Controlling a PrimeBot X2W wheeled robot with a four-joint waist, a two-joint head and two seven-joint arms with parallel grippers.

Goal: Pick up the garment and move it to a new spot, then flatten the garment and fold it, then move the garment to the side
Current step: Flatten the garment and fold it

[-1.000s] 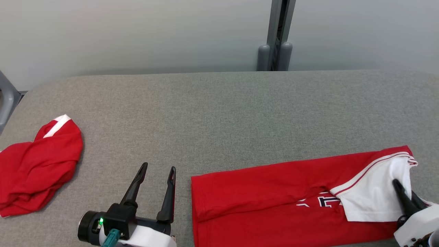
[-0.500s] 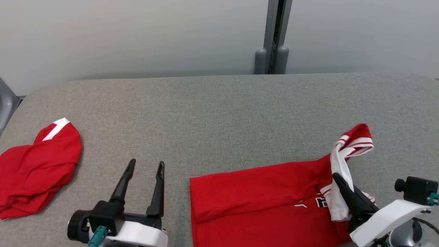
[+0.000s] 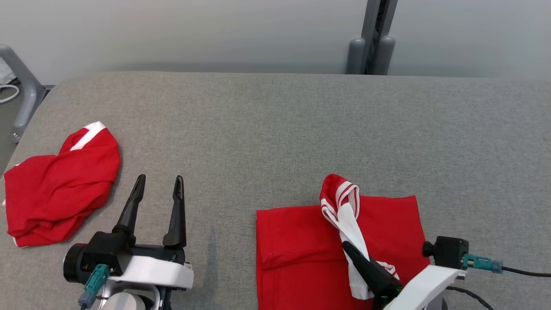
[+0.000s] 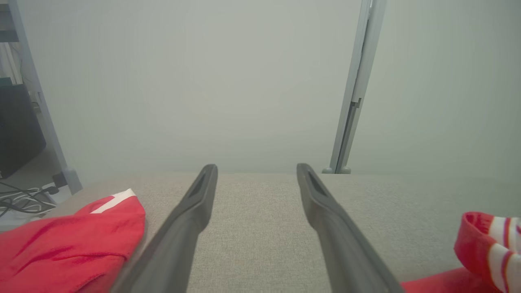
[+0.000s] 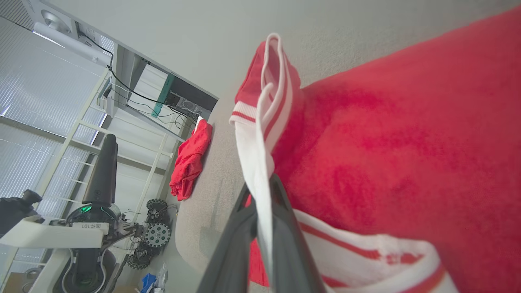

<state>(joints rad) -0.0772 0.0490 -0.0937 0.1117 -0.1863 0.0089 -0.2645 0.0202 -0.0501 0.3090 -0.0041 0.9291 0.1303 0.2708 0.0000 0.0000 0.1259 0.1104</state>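
Now the right tool [image 3: 349, 249] is clamped on the white, red-striped sleeve [image 3: 344, 206] of the red jersey [image 3: 297, 241], holding it up above the folded body at the near right of the grey fabric desk [image 3: 275, 129]; the left tool [image 3: 158, 183], wide open and empty, hovers just leftward.

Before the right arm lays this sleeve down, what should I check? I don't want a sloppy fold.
1. Grip: the right gripper is shut on the white sleeve: ok.
2. The sleeve is lifted off the red garment: ok.
3. The left gripper is open, empty and apart from the garment: ok.
4. The garment's near edge lies flat: cannot tell, the head view cuts it off.
5. The other red garment lies at the left of the table, apart from the fold: ok.
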